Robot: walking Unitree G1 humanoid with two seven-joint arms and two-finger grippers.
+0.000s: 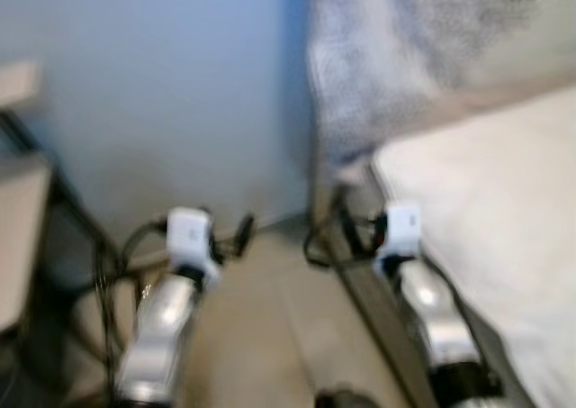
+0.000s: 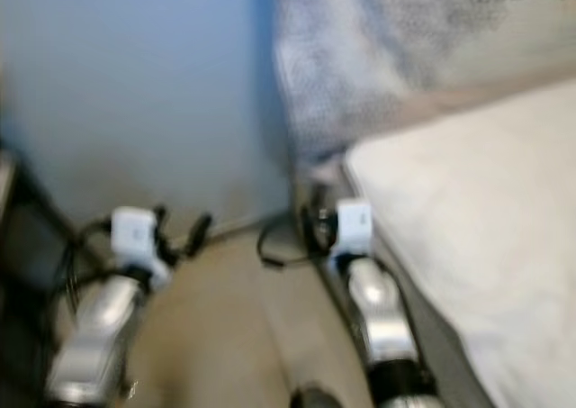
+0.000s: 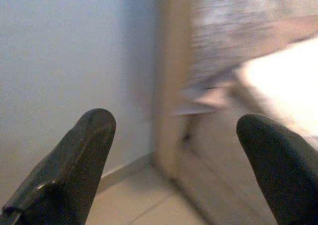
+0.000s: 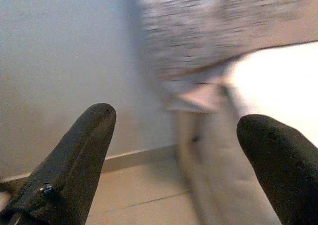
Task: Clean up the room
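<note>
The pictures are blurred by motion. A bed with a white mattress (image 1: 504, 219) stands on the right, and a grey patterned blanket (image 1: 396, 57) hangs at its head. My left gripper (image 3: 174, 125) is open and holds nothing, pointing at the corner where the blue wall (image 1: 162, 93) meets the bed. My right gripper (image 4: 174, 120) is open and holds nothing too, close beside the bed's wooden side rail (image 1: 369, 300). Both silver arms reach forward low over the tan floor (image 1: 261, 318).
A dark-framed table (image 1: 22, 228) stands at the left edge. A pale baseboard (image 4: 139, 158) runs along the foot of the wall. A strip of floor lies between the table and the bed.
</note>
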